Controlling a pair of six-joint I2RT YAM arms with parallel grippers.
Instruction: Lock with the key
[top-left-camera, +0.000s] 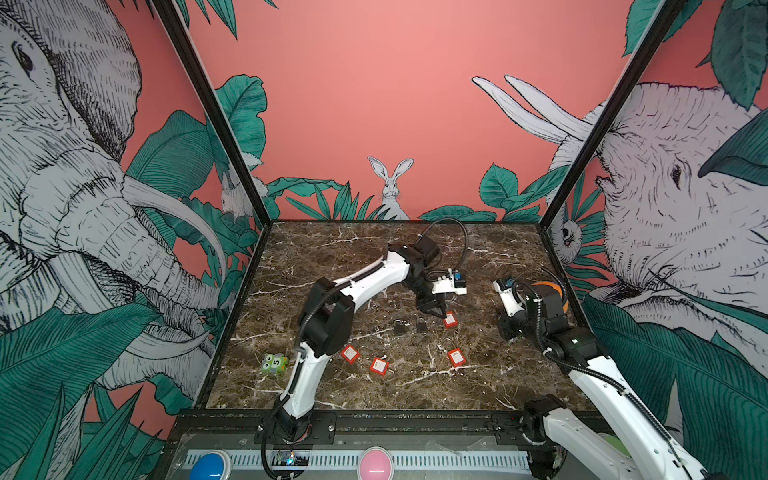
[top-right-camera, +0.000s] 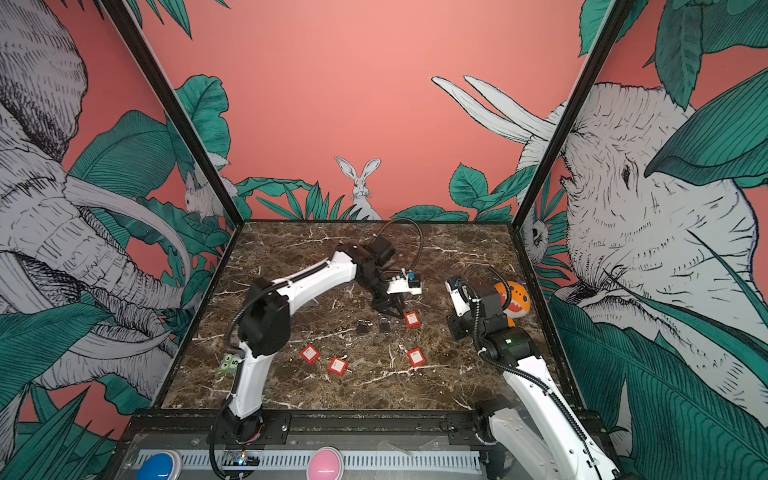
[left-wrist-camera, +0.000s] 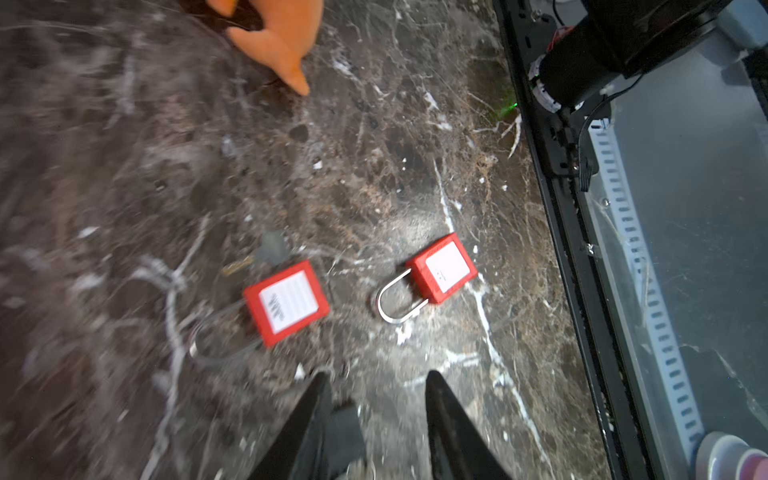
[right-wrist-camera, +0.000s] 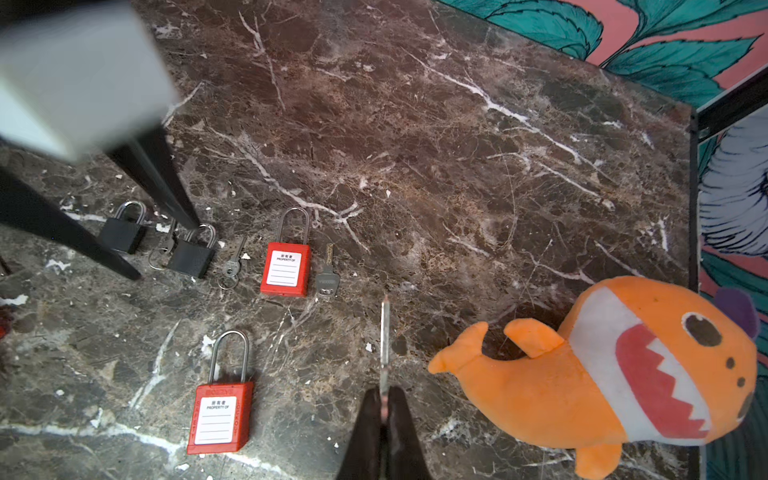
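- Red plastic marks our likely target: a red padlock (right-wrist-camera: 285, 270) lies flat on the marble counter (right-wrist-camera: 457, 166), with a loose key (right-wrist-camera: 328, 279) just beside its body. We cannot tell whether its shackle is pressed home.
- The right jaws are pressed together on the held key (right-wrist-camera: 385, 340). They pinch its head so the blade points forward, edge-on to the right wrist view, between that padlock and the orange plush shark (right-wrist-camera: 602, 374).
- Risk one: the pinch is narrow. If the blade meets the keyway off-axis, we expect the held key to twist or slip in the jaws.
- Risk two: nothing pins the padlock down. Pushed by the blade, it would probably slide across the smooth stone instead of taking the key.
- Risk three: a second red padlock (right-wrist-camera: 220, 415) and a black padlock (right-wrist-camera: 192, 257) lie near. We cannot tell which lock this key fits, so we may pick the wrong one.
- The left arm (top-left-camera: 365, 274) reaches across the middle with its elbow raised and its wrist bent down.
- The left jaws are spread and empty. They are over the counter near the black padlock and just beside the red padlock in both top views.
- The right arm (top-left-camera: 590, 374) is folded on its own side, with its wrist low next to the shark.
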